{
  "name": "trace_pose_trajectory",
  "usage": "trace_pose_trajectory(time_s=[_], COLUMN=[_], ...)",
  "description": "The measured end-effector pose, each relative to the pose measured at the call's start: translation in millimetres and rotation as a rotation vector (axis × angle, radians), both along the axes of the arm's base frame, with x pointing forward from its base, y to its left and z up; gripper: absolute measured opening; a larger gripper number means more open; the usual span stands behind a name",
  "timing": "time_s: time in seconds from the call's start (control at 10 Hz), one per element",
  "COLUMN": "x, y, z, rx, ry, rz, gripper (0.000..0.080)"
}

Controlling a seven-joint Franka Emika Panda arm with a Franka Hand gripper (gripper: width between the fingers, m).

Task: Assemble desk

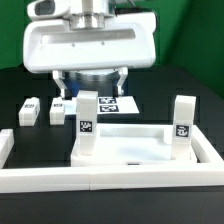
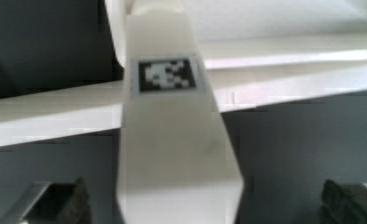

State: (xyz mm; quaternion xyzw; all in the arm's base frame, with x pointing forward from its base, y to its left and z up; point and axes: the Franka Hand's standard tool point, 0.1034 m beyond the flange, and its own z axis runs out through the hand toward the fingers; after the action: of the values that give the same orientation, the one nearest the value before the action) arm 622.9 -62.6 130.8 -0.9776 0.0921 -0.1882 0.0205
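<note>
White tabletop panel (image 1: 130, 150) lies flat inside the border rails (image 1: 100, 180). The upright leg (image 1: 88, 122) standing on it at the exterior view's left could tip or cross-thread if the tool (image 1: 95, 84) closes off-centre. That tool hangs over the leg, jaws wide apart on either side, gripping nothing and apparently touching nothing.

Exterior view: frontal, raised, facing arm (image 1: 90, 40). Wrist view: close on leg (image 2: 171, 130), shared.
</note>
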Motion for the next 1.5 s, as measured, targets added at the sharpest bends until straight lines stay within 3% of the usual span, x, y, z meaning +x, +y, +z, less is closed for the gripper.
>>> trace_pose_trajectory(time_s=[0.2,0.3,0.4,0.5,0.6,0.9,1.1,1.2,1.5], x=[5.0,0.8,-5.9,-0.5,-5.4,-1.5,-1.6,-1.6,-1.7], y=[4.4,8.8,6.7,-1.0,-4.0,-4.9,-5.0,-4.8,-4.2], z=[0.5,-9.2,-18.7,-18.2,-17.8,-15.9,-16.1,-16.3,-16.8], rx=[0.031,0.051,0.077,0.074,0.09,0.087,0.088,0.104,0.14], ry=[0.057,0.122,0.267,0.305,0.376,0.36,0.36,0.364,0.372], rz=[-0.013,-0.015,0.011,0.017,0.028,0.01,0.006,-0.066,-0.244], gripper=[0.0649,0.0649,0.0649,0.0649,0.0649,0.0649,0.0387,0.0293,0.0293])
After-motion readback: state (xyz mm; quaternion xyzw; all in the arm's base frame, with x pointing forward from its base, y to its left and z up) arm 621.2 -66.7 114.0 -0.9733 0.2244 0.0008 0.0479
